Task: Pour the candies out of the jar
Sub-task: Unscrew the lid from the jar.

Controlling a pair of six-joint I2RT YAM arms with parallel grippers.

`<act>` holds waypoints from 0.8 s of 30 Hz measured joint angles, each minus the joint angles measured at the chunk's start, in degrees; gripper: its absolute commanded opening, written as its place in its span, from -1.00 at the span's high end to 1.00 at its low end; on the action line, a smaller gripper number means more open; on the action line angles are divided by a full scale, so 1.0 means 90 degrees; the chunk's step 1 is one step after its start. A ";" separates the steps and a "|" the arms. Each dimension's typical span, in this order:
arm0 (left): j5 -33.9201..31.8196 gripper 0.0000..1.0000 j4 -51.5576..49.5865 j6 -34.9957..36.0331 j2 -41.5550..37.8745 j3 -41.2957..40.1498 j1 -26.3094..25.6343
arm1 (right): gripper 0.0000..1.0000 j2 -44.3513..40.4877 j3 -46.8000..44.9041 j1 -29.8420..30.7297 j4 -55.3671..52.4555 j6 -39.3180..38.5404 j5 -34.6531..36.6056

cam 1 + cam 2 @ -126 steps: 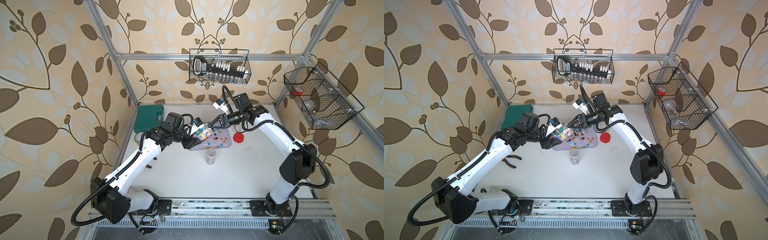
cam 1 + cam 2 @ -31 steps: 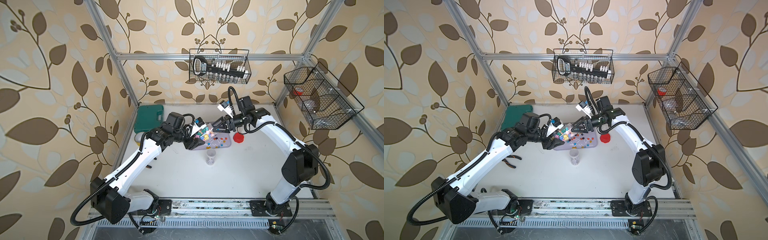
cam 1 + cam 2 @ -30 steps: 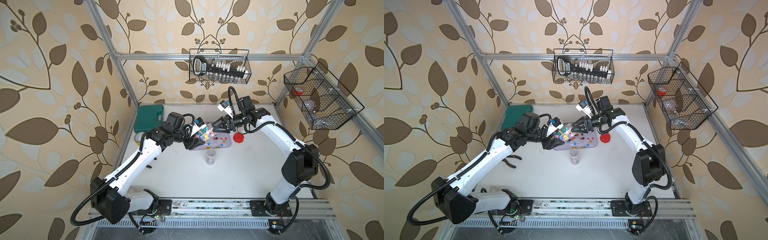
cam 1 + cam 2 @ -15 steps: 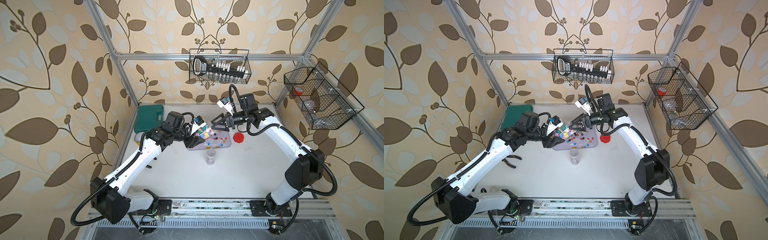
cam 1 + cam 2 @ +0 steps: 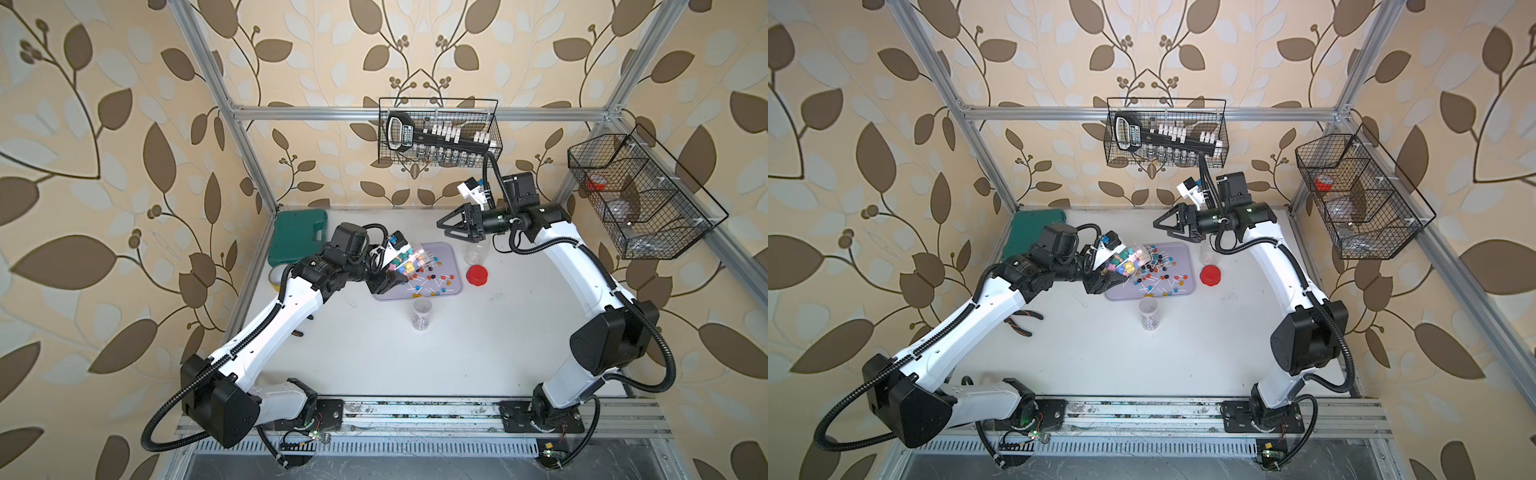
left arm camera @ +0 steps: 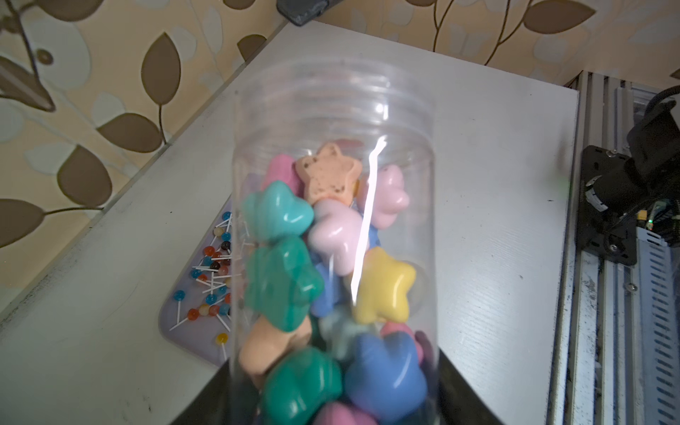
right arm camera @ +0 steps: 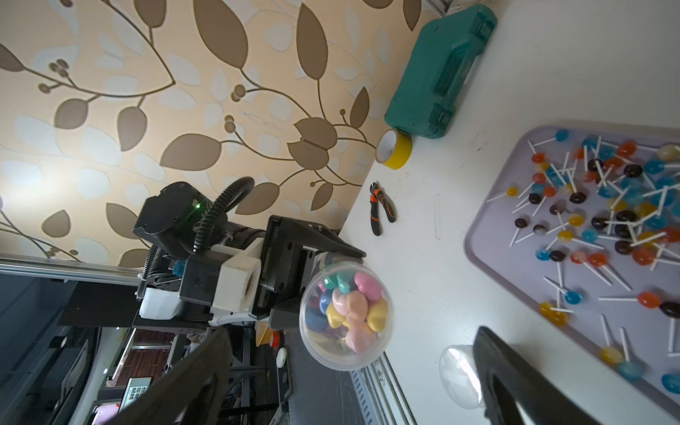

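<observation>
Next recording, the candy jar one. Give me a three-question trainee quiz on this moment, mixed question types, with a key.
1. True or false: the right gripper is shut on the jar.
2. What lies on the lilac tray? A) chocolate bars B) lollipops C) nothing
3. Short answer: which gripper holds the jar of star-shaped pieces, and is the jar upright or tilted?
Key: 1 false, its fingers stand open, apart from the jar. 2 B. 3 the left gripper; tilted.
</observation>
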 measured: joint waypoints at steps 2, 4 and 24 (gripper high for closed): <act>-0.0056 -0.12 -0.0002 0.0027 0.0000 0.0000 0.0000 | -0.91 0.0080 0.0058 0.0087 -0.0233 -0.0070 0.0032; -0.0075 -0.12 -0.0005 0.0034 0.0000 0.0007 0.0000 | -0.87 0.0163 0.0073 0.0206 -0.0427 -0.0138 0.0051; -0.0068 -0.12 -0.0104 0.0032 0.0005 0.0131 0.0005 | -0.71 0.0678 0.0381 0.0673 -0.0811 -0.0478 0.0061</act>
